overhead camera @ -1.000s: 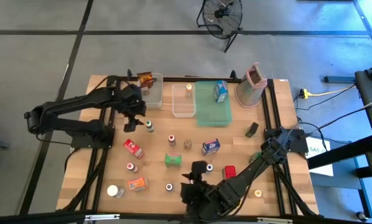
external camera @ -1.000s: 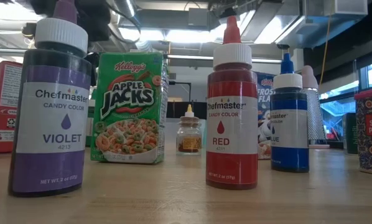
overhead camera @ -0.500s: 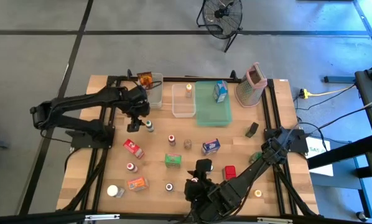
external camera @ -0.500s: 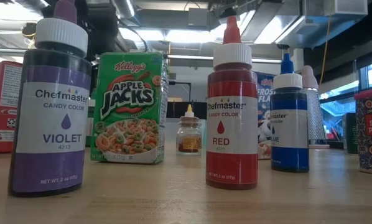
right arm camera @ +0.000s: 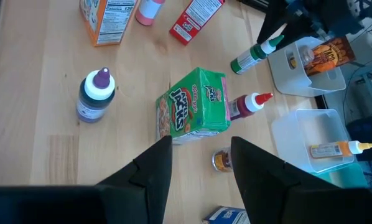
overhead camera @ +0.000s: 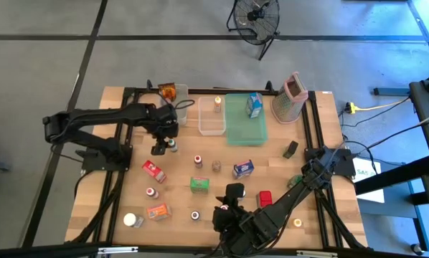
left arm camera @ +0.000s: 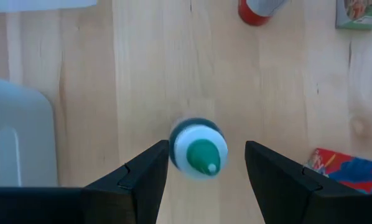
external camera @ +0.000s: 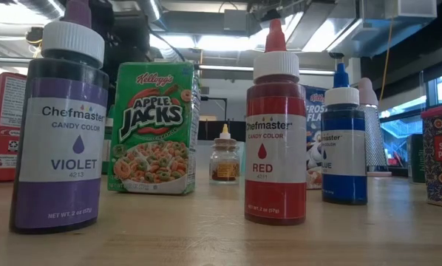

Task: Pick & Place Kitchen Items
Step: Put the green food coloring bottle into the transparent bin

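The left gripper [overhead camera: 161,145] is hanging directly over the green-capped bottle [overhead camera: 172,145], which is standing upright on the worktop [overhead camera: 114,179] toward the far left corner, just in front of the clear bin [overhead camera: 176,106] holding a brown packet. The fingers are about half open, one on each side of the bottle, gripping nothing; this straddling pose is judged to be preparation for a top-down pinch. The bottle is blurred in the left wrist view [left arm camera: 198,149], so actual contact cannot be confirmed.

The right gripper [overhead camera: 232,201] is waiting near the worktop's near edge, its fingers apart and empty, aimed over the Apple Jacks box [right arm camera: 192,106].

The left wrist view is showing what the high view cannot: the bottle sitting centred between the fingers [left arm camera: 142,180]. The right wrist view is adding the bottle [right arm camera: 255,53] seen from the side, with the left arm above it. The low view is showing labels, a violet bottle [external camera: 58,125] and a red bottle [external camera: 275,125], and is revealing the left gripper as a dark shape behind the violet bottle.
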Robot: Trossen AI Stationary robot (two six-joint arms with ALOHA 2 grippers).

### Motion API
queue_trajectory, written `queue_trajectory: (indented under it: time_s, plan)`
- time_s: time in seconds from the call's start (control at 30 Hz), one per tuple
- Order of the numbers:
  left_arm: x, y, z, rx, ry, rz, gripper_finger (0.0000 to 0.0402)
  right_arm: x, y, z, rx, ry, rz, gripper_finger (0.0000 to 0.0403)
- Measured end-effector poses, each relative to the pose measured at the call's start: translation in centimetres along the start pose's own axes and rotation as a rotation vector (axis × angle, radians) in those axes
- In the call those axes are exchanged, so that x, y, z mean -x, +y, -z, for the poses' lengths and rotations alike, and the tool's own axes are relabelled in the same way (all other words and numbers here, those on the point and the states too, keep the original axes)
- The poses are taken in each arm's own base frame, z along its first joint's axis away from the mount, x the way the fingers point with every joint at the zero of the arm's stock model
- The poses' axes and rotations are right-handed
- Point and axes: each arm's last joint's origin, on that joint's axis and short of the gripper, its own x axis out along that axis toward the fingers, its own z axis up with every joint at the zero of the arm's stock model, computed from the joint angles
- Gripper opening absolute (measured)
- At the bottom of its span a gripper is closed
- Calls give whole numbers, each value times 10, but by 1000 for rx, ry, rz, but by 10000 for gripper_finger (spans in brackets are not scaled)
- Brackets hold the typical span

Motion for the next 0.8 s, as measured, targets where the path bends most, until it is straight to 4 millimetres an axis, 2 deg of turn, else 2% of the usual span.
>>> queue_trajectory:
  time_s: [0.23, 0.4, 0.6, 0.8]
  plan:
    - [-14, 3, -1, 24, 60, 15, 206, 0, 0, 0, 0, 0, 0, 165]
    - [-20, 5, -3, 28, 70, 19, 184, 0, 0, 0, 0, 0, 0, 165]
    - [-21, 6, -4, 27, 69, 22, 151, 0, 0, 1, -8, 7, -5, 165]
    - [-22, 7, -5, 47, 60, 19, 152, 1, -1, 2, -4, 20, 2, 165]
